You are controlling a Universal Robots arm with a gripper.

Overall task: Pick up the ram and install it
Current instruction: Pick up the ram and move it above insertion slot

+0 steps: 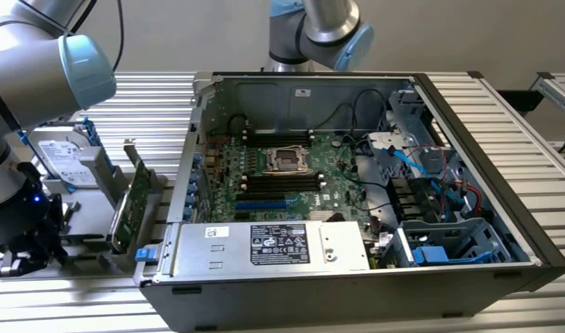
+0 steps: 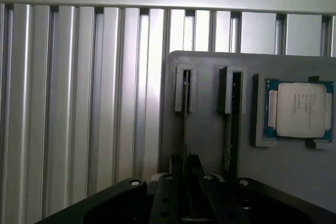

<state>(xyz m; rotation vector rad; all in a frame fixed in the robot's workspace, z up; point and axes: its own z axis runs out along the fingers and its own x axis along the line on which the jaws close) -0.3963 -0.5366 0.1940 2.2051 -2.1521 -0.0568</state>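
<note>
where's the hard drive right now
In the exterior view the hard drive stands on the exterior view's left in the gray holder, just left of the green expansion card and outside the open computer case.

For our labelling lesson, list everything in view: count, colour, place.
Case: one, black, mid-table.
Motherboard: one, green, inside case.
Power supply: one, silver, case's near side.
Hard drive: one, silver, in holder.
Card: one, green, upright in holder.
Ram: seemingly two, dark, holder slots; one at tool.
CPU: one, silver, holder recess.
Holder: one, grey, on table.
Table: one, silver slats, underneath.
Arm: one, silver-blue, exterior view's left.
Tool: one, black, at the ram.
</note>
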